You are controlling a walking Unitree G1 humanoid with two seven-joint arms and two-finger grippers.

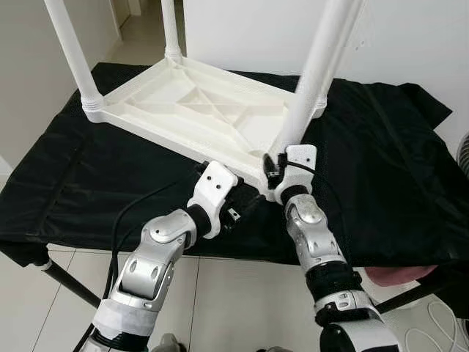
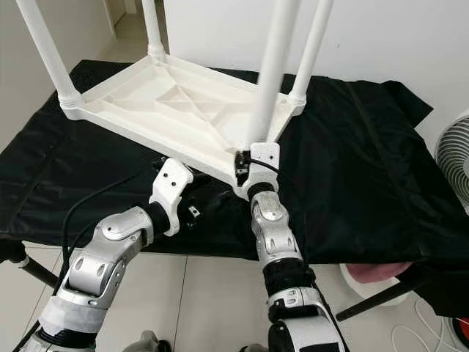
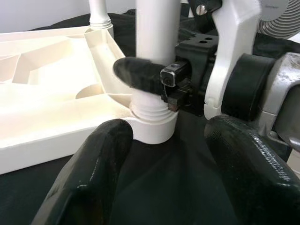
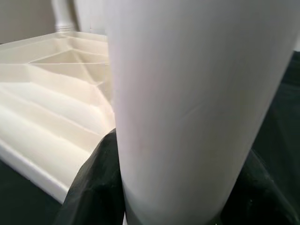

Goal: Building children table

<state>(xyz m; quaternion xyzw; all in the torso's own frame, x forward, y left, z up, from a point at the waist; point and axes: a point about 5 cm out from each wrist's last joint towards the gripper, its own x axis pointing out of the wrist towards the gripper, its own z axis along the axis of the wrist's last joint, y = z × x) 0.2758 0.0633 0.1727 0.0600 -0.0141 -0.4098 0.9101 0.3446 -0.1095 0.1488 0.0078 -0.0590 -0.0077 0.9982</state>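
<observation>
Right now we are gripping the near table leg [image 1: 311, 81] just above its socket with our right gripper [image 3: 157, 77], fingers clamped on both sides, while our left gripper [image 1: 245, 204] is hovering open beside it. Meanwhile the white tabletop [image 1: 198, 103] is lying upside down on the black cloth [image 1: 381, 169].

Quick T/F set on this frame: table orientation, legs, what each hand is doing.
1. The white table top lies upside down on the black cloth. True.
2. The right hand grips the near leg close to its base. True.
3. The left hand is clamped on a leg. False: it is open, holding nothing, near that corner.
4. The near leg lies flat on the cloth. False: it stands in its corner socket.
5. A fan stands to the right. True.
</observation>
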